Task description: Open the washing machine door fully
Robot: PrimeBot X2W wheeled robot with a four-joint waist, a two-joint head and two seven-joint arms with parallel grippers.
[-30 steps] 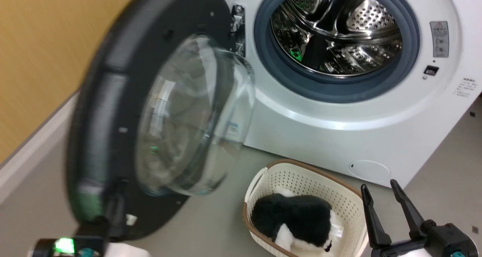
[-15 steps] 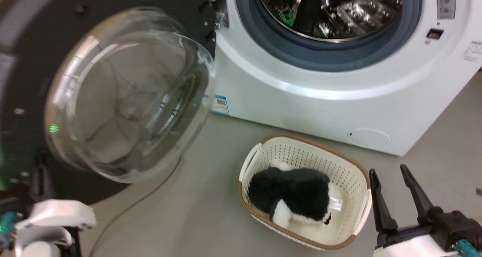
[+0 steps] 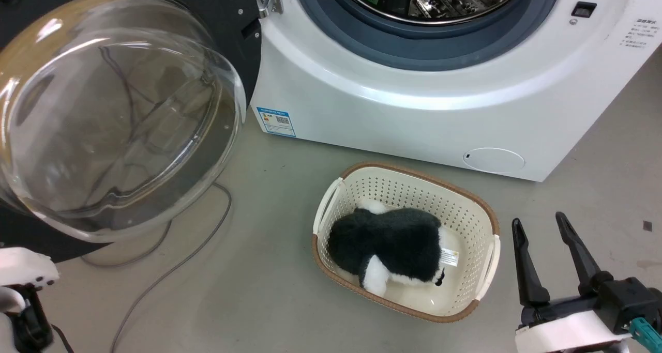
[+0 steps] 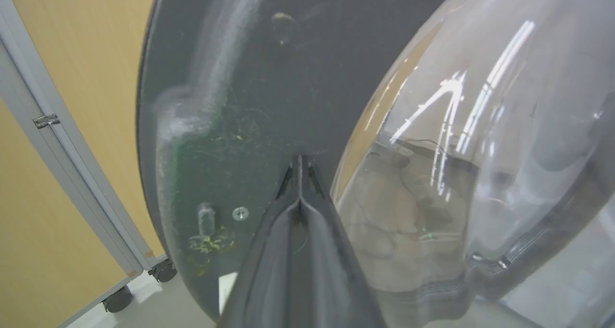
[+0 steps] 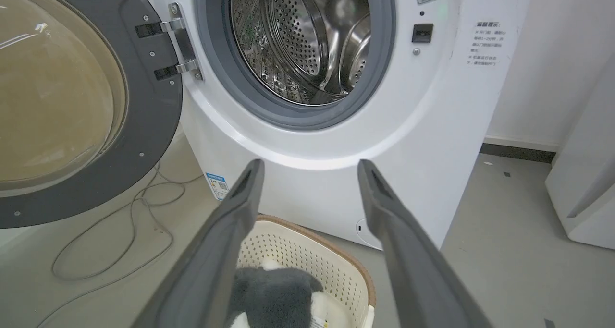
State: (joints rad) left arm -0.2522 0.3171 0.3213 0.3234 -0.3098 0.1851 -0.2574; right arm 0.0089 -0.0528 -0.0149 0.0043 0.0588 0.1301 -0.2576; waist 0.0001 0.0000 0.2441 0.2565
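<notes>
Head view, looking down: finds the washing machine door (image 3: 114, 115) standing wide open at the upper left, inner face and bulging glass bowl turned toward the camera, black ring hinged to the left side of the washing machine (image 3: 414, 110). Shows the grey gasket (image 3: 429, 56) and a strip of the steel drum (image 3: 429, 1) along the top edge, a blue sticker (image 3: 275, 121) low on the white front near the door, and a round cap (image 3: 494, 160) at the lower right. Puts a cream basket (image 3: 414, 190) with a brown rim on the floor just in front of the machine, with a black-and-white plush toy (image 3: 393, 239) lying inside. Traces a grey cable (image 3: 170, 275) looping over the floor under the door. Places the right gripper (image 3: 538, 220) at the lower right, beside the basket, fingers spread apart and holding nothing. Right wrist view: same spread fingers (image 5: 221, 232) framing the machine's front, metal hinge (image 5: 180, 44) joining door to cabinet, drum opening uncovered. Left wrist view: has the left gripper (image 4: 299, 164) with fingers pressed together into one point, nothing between them, tips aimed at the door's black ring just beside the glass bowl (touching or just short of it, cannot tell). Catches a tan wall panel (image 4: 62, 78) with a grey frame past the door's edge, small casters (image 4: 163, 270) at its foot.
</notes>
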